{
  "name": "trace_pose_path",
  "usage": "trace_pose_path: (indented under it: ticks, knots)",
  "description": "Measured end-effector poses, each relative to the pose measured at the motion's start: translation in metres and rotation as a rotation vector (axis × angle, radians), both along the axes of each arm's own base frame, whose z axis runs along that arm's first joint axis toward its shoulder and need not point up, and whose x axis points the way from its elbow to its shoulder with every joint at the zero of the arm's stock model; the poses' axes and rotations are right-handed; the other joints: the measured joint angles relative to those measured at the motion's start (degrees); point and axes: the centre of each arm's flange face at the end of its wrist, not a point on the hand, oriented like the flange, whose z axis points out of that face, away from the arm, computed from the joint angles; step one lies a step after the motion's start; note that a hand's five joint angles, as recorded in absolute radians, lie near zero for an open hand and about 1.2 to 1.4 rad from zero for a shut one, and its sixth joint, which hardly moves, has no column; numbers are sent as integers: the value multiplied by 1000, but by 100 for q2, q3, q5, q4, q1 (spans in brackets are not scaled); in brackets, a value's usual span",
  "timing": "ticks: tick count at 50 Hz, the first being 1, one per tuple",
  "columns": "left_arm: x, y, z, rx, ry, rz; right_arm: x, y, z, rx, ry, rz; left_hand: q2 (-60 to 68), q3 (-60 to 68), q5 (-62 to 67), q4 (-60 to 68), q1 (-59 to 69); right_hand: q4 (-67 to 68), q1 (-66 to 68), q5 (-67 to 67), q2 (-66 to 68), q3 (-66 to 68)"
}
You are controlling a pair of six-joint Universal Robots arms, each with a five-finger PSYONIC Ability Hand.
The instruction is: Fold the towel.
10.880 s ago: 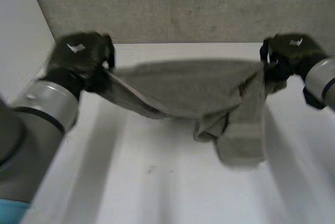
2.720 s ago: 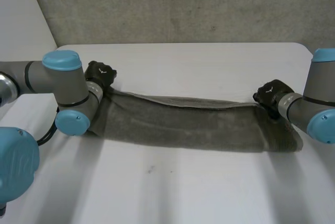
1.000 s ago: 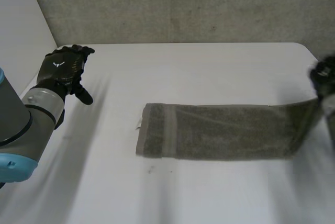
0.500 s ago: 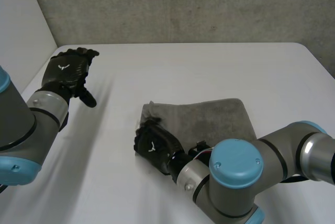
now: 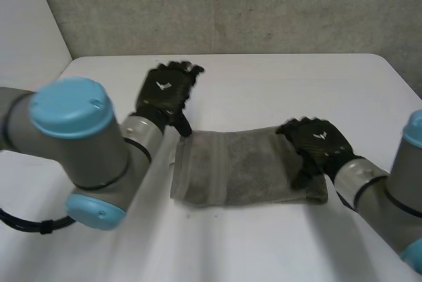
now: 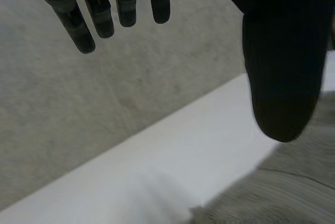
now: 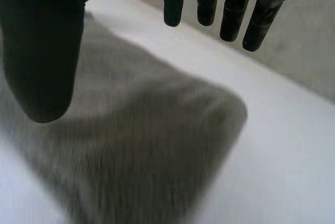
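Overhead, one folded towel (image 5: 244, 167) is seen lying on the table (image 5: 277, 91), with two hands near it: the left hand (image 5: 165, 94) by its far left corner, the right hand (image 5: 316, 145) over its right end. From the left wrist, straight fingers (image 6: 99, 9) are seen, nothing held. From the right wrist, fingers are likewise extended and empty, with the towel beneath.

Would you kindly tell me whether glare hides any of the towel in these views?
Head view: even light, no glare on the table; the right hand is over one end of the towel. Right wrist view: no glare. Left wrist view: none either.
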Motion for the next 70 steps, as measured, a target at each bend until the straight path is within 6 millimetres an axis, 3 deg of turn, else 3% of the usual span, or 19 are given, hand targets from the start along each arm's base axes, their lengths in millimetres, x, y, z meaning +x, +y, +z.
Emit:
trace_pose_path:
  ticks: [10, 13, 17, 22, 27, 32, 34, 35, 38, 40, 43, 47, 50, 56, 57, 61, 63, 66, 70]
  knots:
    - [-16, 17, -59, 50, -202, 31, -32, -3, -24, 108, 8, -44, 0, 0, 0, 0, -1, 0, 0, -3, 0, 0]
    - [-19, 24, -76, 51, -277, 38, -37, -5, -28, 109, 8, -52, 0, 0, 0, -6, -1, 1692, 1514, 1628, 1843, 1879]
    - [-23, 37, -94, 46, -365, 34, -42, -12, -32, 60, 17, -65, -12, -12, 0, -12, -1, 5022, 3914, 4706, 5105, 5120]
    - [-24, 44, -98, 41, -391, 27, -43, -19, -30, -20, 49, -56, -12, -13, 0, -12, -1, 5474, 3965, 5000, 5313, 5548]
    - [-24, 45, -87, 26, -375, 33, -30, -22, -14, -152, 108, 2, -12, -13, 0, -12, -1, 5481, 3965, 5023, 5426, 5549]
    - [-19, 39, -53, -25, -313, 63, 11, -10, 14, -307, 146, 132, -12, -13, 0, -12, -1, 5489, 4029, 5191, 5427, 5560]
    - [-17, 37, -47, -35, -302, 72, 17, -7, 17, -324, 148, 150, -12, -13, 0, -12, -1, 5489, 4029, 5192, 5427, 5561]
    - [-6, 28, -22, -68, -262, 114, 49, 9, 29, -402, 160, 234, -12, -13, 0, -12, -1, 5490, 4029, 5207, 5427, 5562]
    - [13, 18, 4, -101, -223, 174, 80, 28, 33, -465, 182, 316, -12, -13, 0, -12, -1, 5490, 4029, 5223, 5428, 5562]
    - [20, 15, 10, -108, -214, 194, 86, 32, 33, -476, 186, 334, -12, -13, 0, -12, -1, 5490, 4029, 5223, 5428, 5562]
    - [51, 6, 33, -128, -176, 277, 123, 61, 26, -535, 217, 454, -12, -13, 0, -12, -1, 5491, 4029, 5226, 5428, 5562]
    - [69, 1, 39, -123, -151, 326, 140, 78, 13, -538, 229, 530, -12, -13, 0, -12, -1, 5491, 4029, 5228, 5427, 5562]
    - [82, -1, 39, -98, -117, 357, 156, 97, -11, -513, 241, 620, -12, -13, 0, -12, -1, 5491, 4029, 5229, 5427, 5561]
    - [86, -1, 34, -53, -52, 352, 163, 114, -36, -462, 246, 694, -12, -13, 0, -12, -1, 5491, 4029, 5236, 5427, 5562]
    - [85, -2, 34, -49, -42, 346, 163, 114, -35, -457, 242, 694, -12, -13, 0, -12, -1, 4582, 3818, 4625, 4598, 4684]
    - [79, -2, 38, -48, 1, 313, 157, 109, -17, -440, 184, 651, -12, -13, 0, -12, -1, 1196, 643, 1396, 1113, 1198]
    - [76, -3, 42, -56, 21, 297, 149, 100, 0, -419, 129, 599, -12, -13, 0, -12, -1, 144, 40, 264, 159, 215]
    - [71, -4, 48, -69, 48, 278, 141, 92, 12, -397, 84, 553, -12, -13, 0, -12, -1, 1, 0, 25, 7, 3]
    - [60, -4, 57, -80, 97, 242, 108, 63, 43, -281, -59, 386, -10, -12, 0, -12, -1, 1, 0, 23, 7, 3]
